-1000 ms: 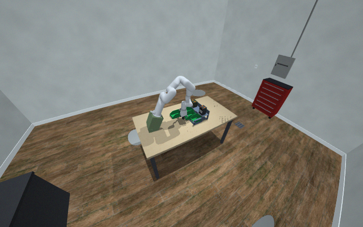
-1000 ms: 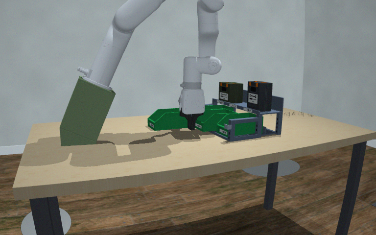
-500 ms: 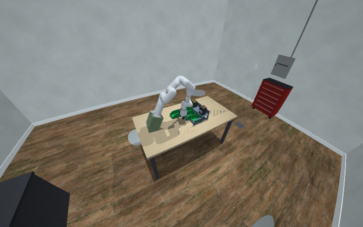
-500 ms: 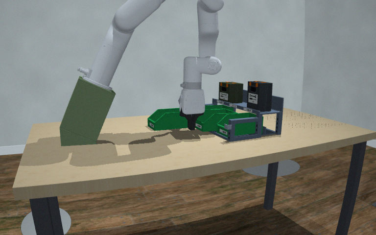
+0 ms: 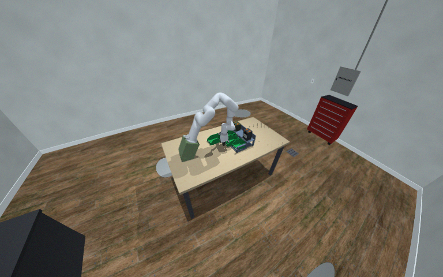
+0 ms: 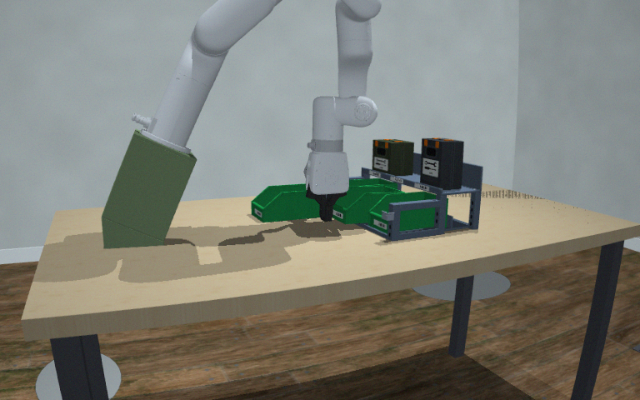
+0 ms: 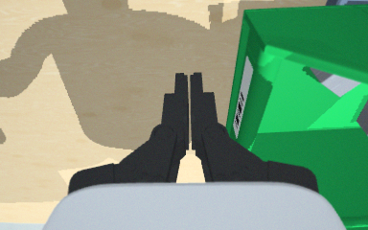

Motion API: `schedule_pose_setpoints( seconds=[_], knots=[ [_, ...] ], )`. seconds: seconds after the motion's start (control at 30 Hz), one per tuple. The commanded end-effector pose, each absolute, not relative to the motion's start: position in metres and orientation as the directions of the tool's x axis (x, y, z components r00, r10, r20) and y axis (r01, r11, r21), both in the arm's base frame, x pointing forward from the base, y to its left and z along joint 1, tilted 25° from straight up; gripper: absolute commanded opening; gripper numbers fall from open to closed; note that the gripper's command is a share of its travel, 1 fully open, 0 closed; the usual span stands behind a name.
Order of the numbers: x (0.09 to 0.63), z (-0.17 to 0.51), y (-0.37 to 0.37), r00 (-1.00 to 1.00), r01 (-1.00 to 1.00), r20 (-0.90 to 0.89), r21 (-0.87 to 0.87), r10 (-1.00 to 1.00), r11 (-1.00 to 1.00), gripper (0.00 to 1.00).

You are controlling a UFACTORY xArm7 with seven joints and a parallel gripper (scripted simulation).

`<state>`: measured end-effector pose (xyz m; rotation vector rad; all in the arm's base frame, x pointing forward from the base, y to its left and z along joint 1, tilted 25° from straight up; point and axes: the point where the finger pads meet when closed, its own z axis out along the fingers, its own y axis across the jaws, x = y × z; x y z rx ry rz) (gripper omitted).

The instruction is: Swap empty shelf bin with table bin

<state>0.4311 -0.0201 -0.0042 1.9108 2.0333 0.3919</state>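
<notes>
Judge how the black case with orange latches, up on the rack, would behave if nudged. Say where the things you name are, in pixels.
The black case [image 5: 247, 134] [image 6: 442, 163] stands taller than it is wide, so a high push would probably tip it. Its flat, straight sides suggest a stiff shell, unlikely to roll.
</notes>
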Motion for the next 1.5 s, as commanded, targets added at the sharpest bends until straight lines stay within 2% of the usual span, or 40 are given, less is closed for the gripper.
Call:
schedule_pose_setpoints(
  seconds=[0.0,1.47],
  knots=[
    [0.432,-0.003,-0.020,-0.052,0.908,-0.046,0.413,0.998,0.066,0.00],
    [0.448,0.005,-0.019,-0.052,0.908,-0.046,0.413,0.998,0.066,0.00]
  ],
)
